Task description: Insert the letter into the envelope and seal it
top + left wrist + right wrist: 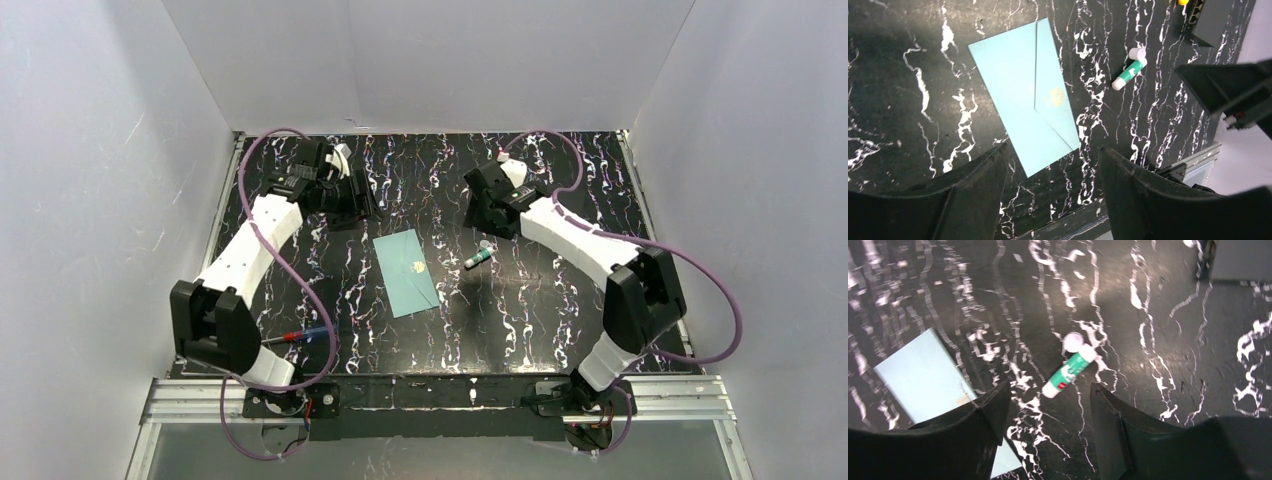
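The pale teal envelope [408, 272] lies flat at the table's middle, flap folded down with a small gold seal [417, 266] on it. The left wrist view shows the envelope [1018, 95] and its seal [1056, 96] below my fingers. In the right wrist view the envelope [923, 375] sits at the left. The letter is hidden from every view. My left gripper [355, 205] [1052, 150] hovers behind and left of the envelope, open and empty. Behind and to the right of it, my right gripper [490, 215] [1050, 386] is also open, holding nothing.
A green-and-white glue stick [478, 257] [1129, 73] [1069, 368] lies just right of the envelope. A red-and-blue pen [300, 336] rests near the left arm's base. White walls close in the black marbled table [560, 300] on three sides.
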You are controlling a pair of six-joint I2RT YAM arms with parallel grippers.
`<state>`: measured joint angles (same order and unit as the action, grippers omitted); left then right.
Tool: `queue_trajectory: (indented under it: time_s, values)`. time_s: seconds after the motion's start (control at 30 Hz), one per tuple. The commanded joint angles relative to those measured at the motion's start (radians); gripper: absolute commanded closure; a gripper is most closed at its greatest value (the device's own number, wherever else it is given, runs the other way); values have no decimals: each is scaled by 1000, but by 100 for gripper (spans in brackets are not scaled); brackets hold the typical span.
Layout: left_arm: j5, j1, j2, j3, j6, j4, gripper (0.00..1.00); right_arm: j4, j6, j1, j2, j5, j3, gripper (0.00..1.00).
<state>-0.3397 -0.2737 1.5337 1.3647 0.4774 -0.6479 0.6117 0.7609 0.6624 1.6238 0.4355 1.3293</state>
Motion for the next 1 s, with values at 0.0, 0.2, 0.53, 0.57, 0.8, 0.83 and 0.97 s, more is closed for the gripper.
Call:
queue_trajectory:
  time_s: [0.0,0.2,0.53,0.57,0.8,0.83,0.97]
  values:
    - [90,5,-97,-88,-16,15,35,83,191,-27,50,17,-16,34]
    - [72,3,-125,-136,-8,30,33,40,234,-39,104,-25,-56,36]
    - [63,4,-110,-129,1,21,34,53,327,-41,197,-35,-73,42]
    - [65,3,-109,-129,2,20,34,75,338,-41,209,-26,-62,43]
    - [62,4,-102,-125,3,18,34,87,335,-41,256,34,-42,44]
    - [60,3,-99,-122,3,18,34,89,331,-41,266,38,-35,44]
    - [53,3,-91,-111,3,13,34,110,317,-43,302,64,-16,44]
